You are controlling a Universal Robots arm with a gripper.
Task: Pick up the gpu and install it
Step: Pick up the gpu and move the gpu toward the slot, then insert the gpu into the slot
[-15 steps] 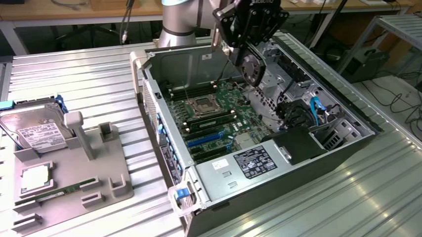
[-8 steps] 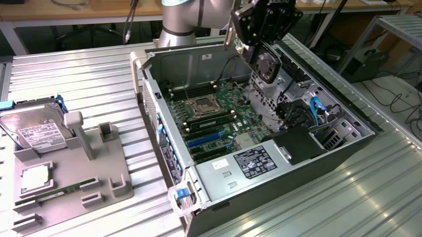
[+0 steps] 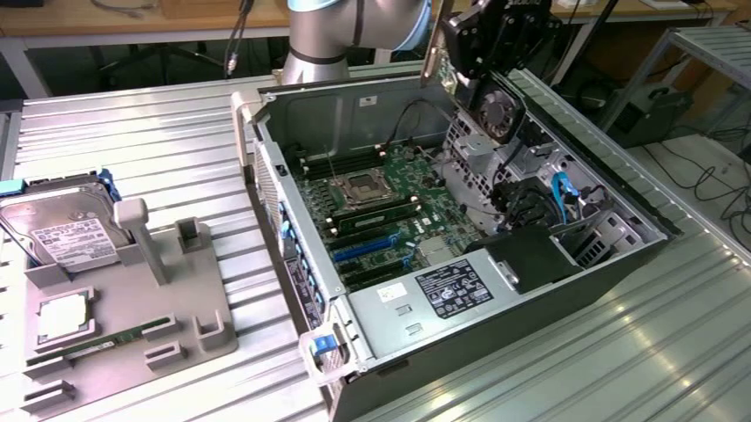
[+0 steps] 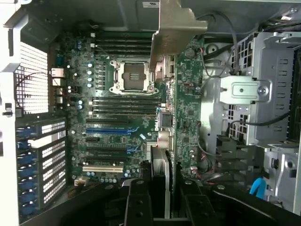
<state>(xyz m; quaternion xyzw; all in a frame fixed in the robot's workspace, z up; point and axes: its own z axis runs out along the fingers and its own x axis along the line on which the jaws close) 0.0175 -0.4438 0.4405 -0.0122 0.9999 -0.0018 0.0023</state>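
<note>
One gpu (image 3: 499,112) | gripper (image 4: 162,188) clamped on its edge | hangs beneath gripper, above motherboard (image 4: 80,117) | held edge-on, likely for slotting in.

Exterior high, oblique; wrist close overhead; shared motherboard (image 3: 393,220).

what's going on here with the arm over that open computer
The robot arm's gripper is clamped on the gpu and holds it in the air above the open computer case. In the wrist view the card hangs edge-on over the motherboard, not yet seated in a slot. A hard drive and other parts sit on the grey holder tray at the exterior view's left.
</note>
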